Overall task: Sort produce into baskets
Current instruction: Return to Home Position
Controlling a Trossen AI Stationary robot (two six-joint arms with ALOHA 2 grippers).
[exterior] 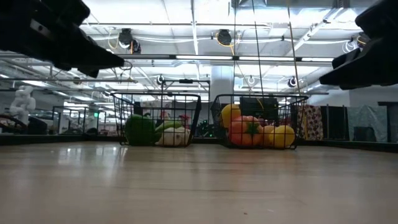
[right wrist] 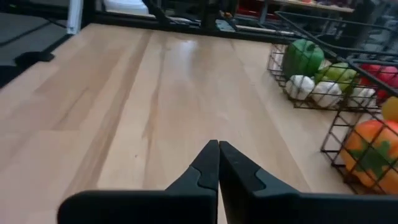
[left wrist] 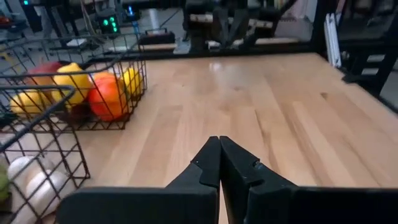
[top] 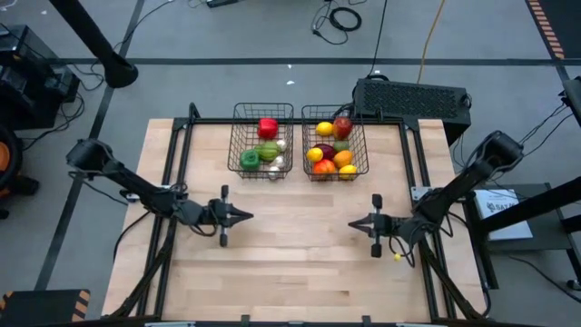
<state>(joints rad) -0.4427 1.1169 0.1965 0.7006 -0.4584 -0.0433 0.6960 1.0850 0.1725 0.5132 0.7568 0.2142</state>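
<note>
**Pincer state.** My left pincer is clenched, fingertips pressed together, with nothing between them. My right pincer is clenched in the same way and also carries nothing. I judge this to be the correct idle condition: with no item to carry, closed fingers present the smallest outline.

**Pincer position.** The two pincers point tip to tip and are well apart, with only bare table between them. The low view shows both raised above the wood, not resting on it. This posture keeps them clear of the wire walls and looks like a parking attitude.

**Task items.** The left basket stands beyond my left pincer, toward the far edge. It holds a green pepper, a paler green piece, whitish bulbs and a red pepper.

The right basket stands just beside it, beyond my right pincer. It holds lemons, an orange and a red apple.

The split reads as vegetables in one basket and fruit in the other — this is a judgement, not a marking.

**Progress.** No produce shows on the wood outside the baskets, so I judge the sorting done.

**Farthest.** A black box sits behind the right basket and plays no part in the work.
</note>
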